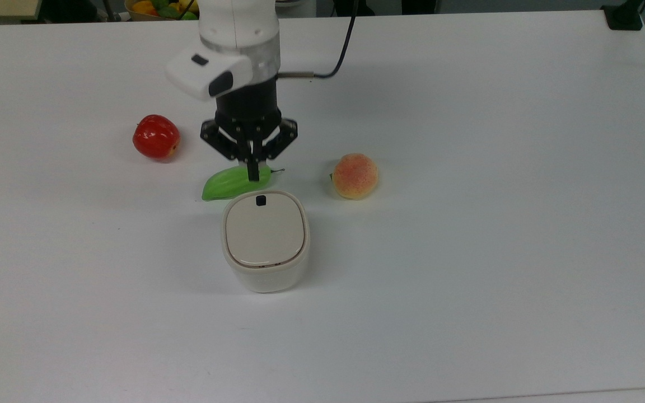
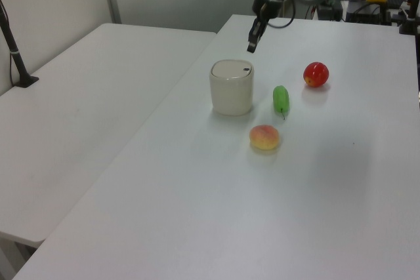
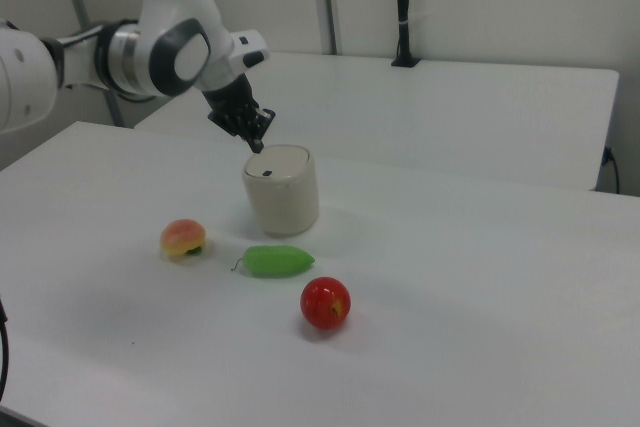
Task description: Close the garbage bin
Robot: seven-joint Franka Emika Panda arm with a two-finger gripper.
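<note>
The cream-white garbage bin [image 1: 265,246] [image 2: 231,88] [image 3: 281,192] stands on the white table with its beige lid [image 1: 265,229] lying flat. A small black latch [image 1: 261,200] shows on the lid's edge nearest the arm. My gripper [image 1: 253,174] [image 2: 251,47] [image 3: 257,144] hangs in the air above that edge, clear of the lid. Its fingers are shut with nothing between them.
A green fruit [image 1: 235,182] lies just behind the bin in the top view. A red apple [image 1: 156,137] sits at the top view's left and a peach [image 1: 355,176] at the top view's right. A bowl of fruit [image 1: 157,8] stands at the table's far edge.
</note>
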